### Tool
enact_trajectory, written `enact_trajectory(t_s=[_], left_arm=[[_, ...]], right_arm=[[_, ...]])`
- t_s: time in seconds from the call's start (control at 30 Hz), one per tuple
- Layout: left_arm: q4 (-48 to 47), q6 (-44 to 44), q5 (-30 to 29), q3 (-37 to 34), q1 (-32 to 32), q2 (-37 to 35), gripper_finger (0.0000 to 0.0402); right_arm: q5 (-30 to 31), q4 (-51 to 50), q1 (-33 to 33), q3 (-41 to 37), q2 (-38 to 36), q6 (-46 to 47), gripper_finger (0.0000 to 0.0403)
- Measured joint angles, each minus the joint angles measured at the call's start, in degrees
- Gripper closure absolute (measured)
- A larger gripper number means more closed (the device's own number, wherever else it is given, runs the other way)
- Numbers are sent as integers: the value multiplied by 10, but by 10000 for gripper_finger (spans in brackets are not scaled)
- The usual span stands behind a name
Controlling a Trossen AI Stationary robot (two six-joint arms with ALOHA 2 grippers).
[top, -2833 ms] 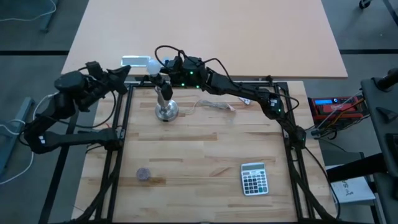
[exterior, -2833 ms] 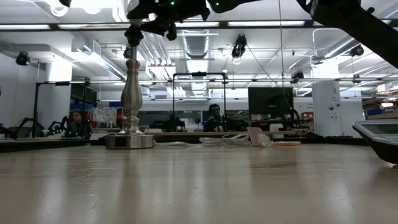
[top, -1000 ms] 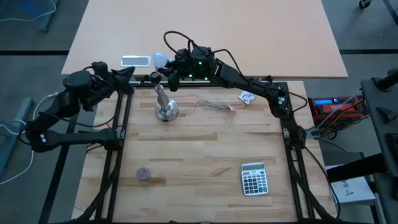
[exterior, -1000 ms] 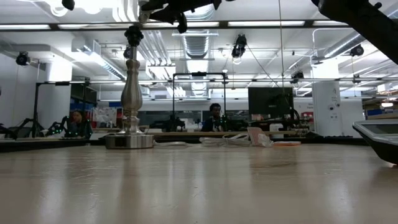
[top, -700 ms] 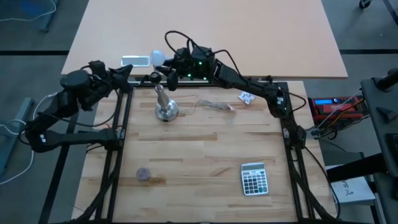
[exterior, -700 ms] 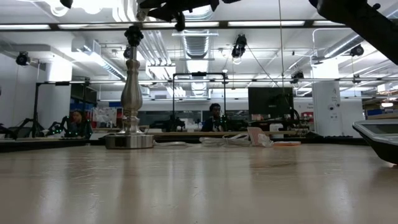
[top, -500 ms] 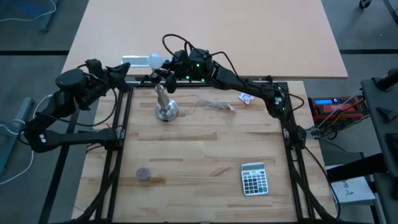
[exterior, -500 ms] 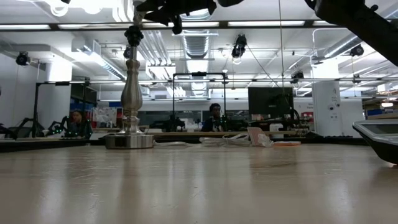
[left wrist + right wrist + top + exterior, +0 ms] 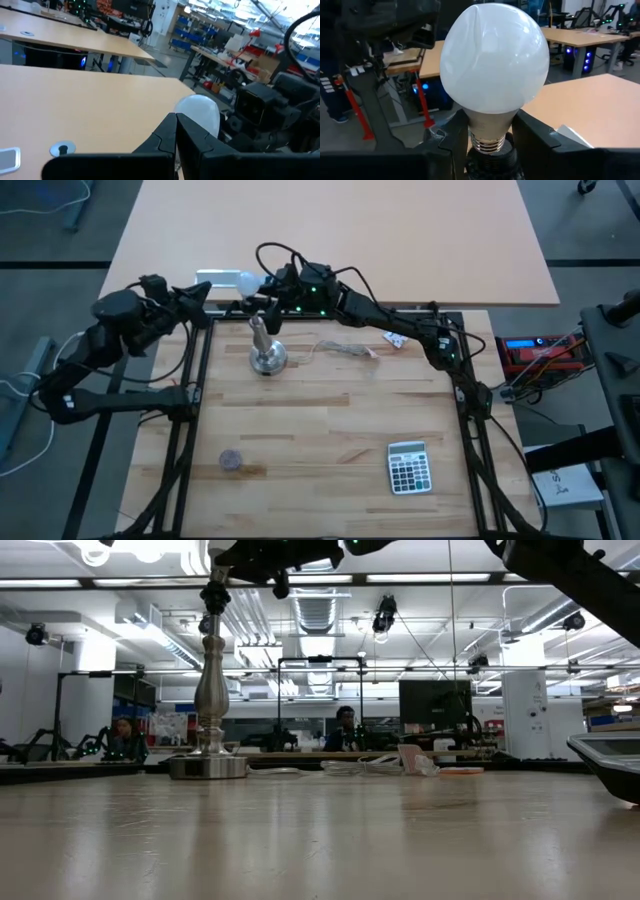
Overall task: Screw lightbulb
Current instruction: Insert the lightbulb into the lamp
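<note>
One by one, went through the views. Found the lightbulb [image 9: 247, 280] clamped in the right gripper [image 9: 262, 288] at the far edge of the tabletop [image 9: 330, 430], high above the wood. Saw those jaws part-closed around the narrow neck just above the grey screw thread, globe pointing up and thread pointing down into the socket.

Placed the silver stand [image 9: 266, 352] upright on its round base, near the far edge. Located its dark socket [image 9: 213, 595] directly beneath the bulb, touching the thread end. Judged the bulb's long axis as close to plumb, globe up, so lined up with the stand's upright axis. Reckoned the coming move to hinge on that: jaws opened, bulb gripped afresh and turned further.

Found the left gripper [image 9: 200, 295] just beside the bulb, jaws pressed shut on nothing, tips aimed at the globe. Counted the right arm as the one on the bulb.
</note>
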Motion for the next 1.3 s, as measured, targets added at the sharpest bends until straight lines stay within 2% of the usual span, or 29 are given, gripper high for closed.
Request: enact_trajectory(t_s=[0.5, 1.3], left_arm=[[-2, 0, 1, 2, 0, 17, 401], [-2, 5, 2, 3, 0, 17, 401]], right_arm=[[6, 0, 1, 0, 4, -19, 268], [5, 0, 3, -1, 6, -30, 184]])
